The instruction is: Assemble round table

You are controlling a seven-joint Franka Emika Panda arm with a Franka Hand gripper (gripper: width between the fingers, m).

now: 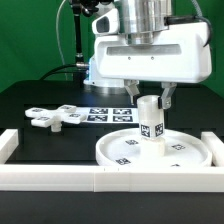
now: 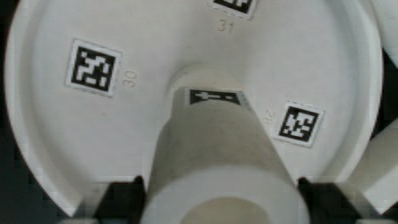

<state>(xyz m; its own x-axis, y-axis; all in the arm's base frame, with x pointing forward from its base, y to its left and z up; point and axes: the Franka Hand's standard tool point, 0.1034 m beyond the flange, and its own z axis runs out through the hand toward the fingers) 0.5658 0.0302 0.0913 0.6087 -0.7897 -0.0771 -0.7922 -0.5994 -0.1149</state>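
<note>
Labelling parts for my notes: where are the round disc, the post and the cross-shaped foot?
round disc (image 1: 110,155), exterior view, on its raised rim.
post (image 1: 152,120), exterior view, mid-height on its side.
cross-shaped foot (image 1: 56,116), exterior view, around its centre.

Black table (image 1: 35,98): disc (image 1: 112,150), foot (image 1: 55,117), frame (image 1: 60,180), marker board (image 1: 104,113)

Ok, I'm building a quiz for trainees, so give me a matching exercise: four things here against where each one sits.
1 post
2 disc
3 foot
4 marker board

A lying on the table, exterior view's left
B upright on the disc, between the fingers of the gripper
C flat, beyond the disc
D beside the frame, at its near wall

Pairs: 1-B; 2-D; 3-A; 4-C
</note>
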